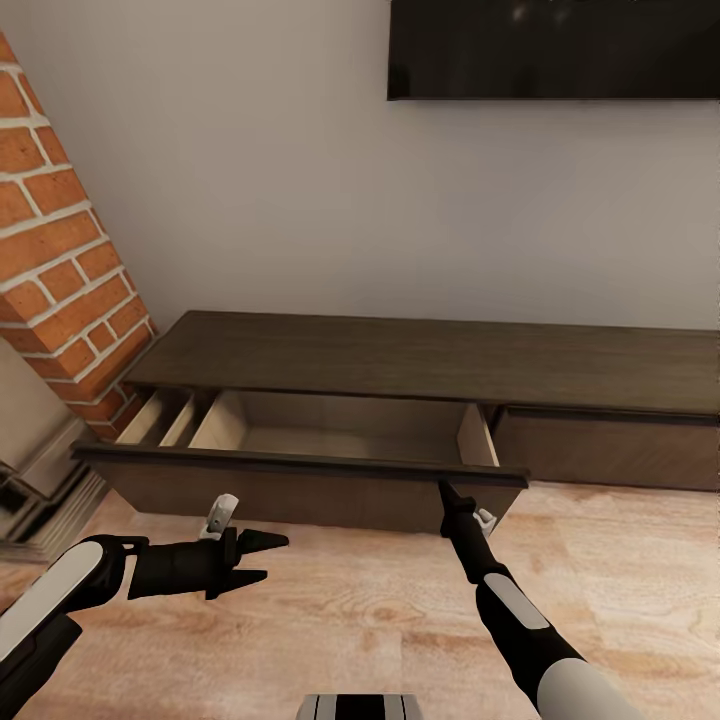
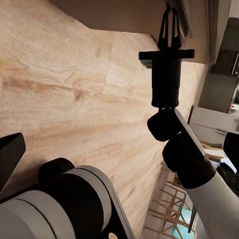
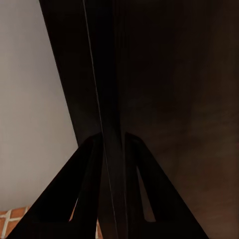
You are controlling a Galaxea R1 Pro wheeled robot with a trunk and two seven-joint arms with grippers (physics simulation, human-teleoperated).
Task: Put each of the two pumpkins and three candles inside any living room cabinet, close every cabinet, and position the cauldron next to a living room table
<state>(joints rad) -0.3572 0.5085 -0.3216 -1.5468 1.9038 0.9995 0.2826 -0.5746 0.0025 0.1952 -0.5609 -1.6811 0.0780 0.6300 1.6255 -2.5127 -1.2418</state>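
The long dark-brown cabinet [image 1: 420, 355] stands against the wall with its left pull-out compartment [image 1: 340, 425] drawn open; the inside that shows is bare. My right gripper [image 1: 443, 490] is shut on the top edge of the compartment's front panel [image 1: 300, 465]. In the right wrist view its fingers [image 3: 87, 164] straddle that dark panel edge [image 3: 107, 89]. My left gripper [image 1: 268, 558] hovers open over the floor in front of the compartment, holding nothing, and its wrist view looks across at the right gripper [image 2: 169, 22]. Pumpkins, candles, cauldron and table are out of view.
A brick fireplace [image 1: 60, 260] rises at the left, close to the open compartment's end. A dark TV screen [image 1: 555, 50] hangs on the wall above the cabinet. Light wood floor [image 1: 350, 610] lies between me and the cabinet. The cabinet's right front [image 1: 610, 450] is closed.
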